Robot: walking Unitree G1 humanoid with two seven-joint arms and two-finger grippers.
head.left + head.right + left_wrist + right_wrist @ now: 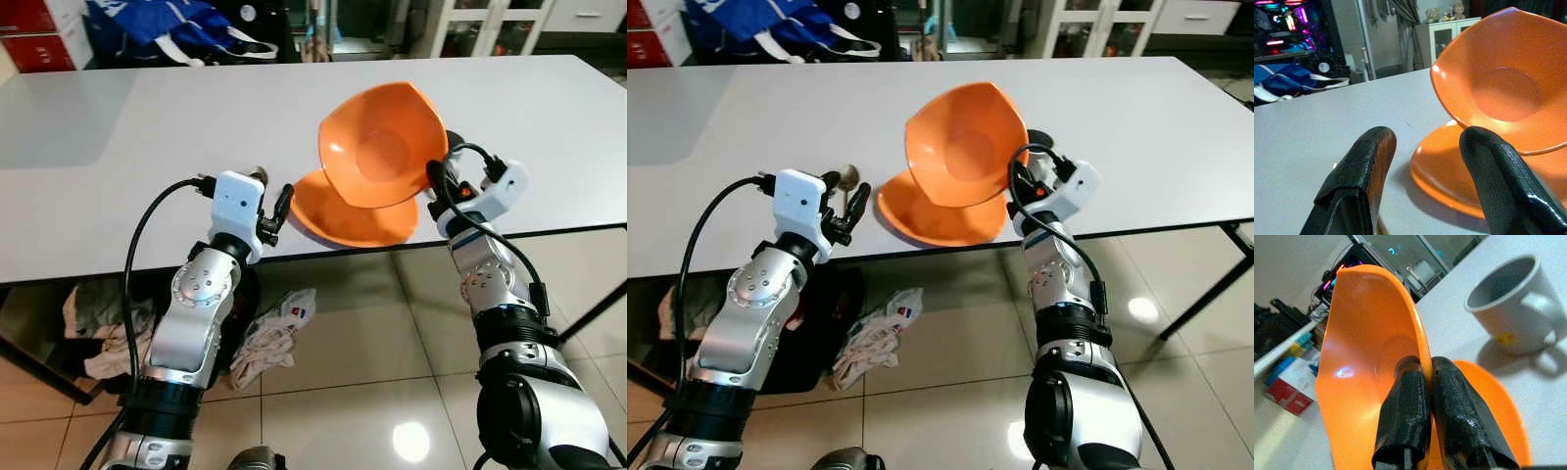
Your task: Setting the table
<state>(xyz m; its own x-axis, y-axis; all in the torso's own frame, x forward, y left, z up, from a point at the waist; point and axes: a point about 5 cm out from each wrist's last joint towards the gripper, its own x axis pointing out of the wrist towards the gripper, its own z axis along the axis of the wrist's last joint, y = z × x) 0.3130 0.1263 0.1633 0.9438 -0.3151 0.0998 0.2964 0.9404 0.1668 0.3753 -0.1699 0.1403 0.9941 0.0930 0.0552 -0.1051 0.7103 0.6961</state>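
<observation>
White counter (118, 176) with two orange dishes near its front edge. Right claw (1422, 382) pinched tight on the rim of the upper orange bowl (382, 147), one finger inside the bowl and one outside, holding it tilted steeply with its hollow facing the robot. Directly beneath it, at 6 o'clock of the raised bowl, an orange plate (338, 220) lies flat on the counter; whether the two touch cannot be told. Left claw (1425, 181) parted wide, holding nothing, hovering over the counter's front edge at 9 o'clock of the plate, fingers (1366, 166) aimed toward both dishes. A white mug (1513, 308) stands upright on the counter just beside the plate, seen from the right wrist. A blue bag (167, 24) lies beyond the counter's far edge at 11 o'clock. On the tiled floor (392, 392) under the counter lie crumpled cloths (269, 338)
</observation>
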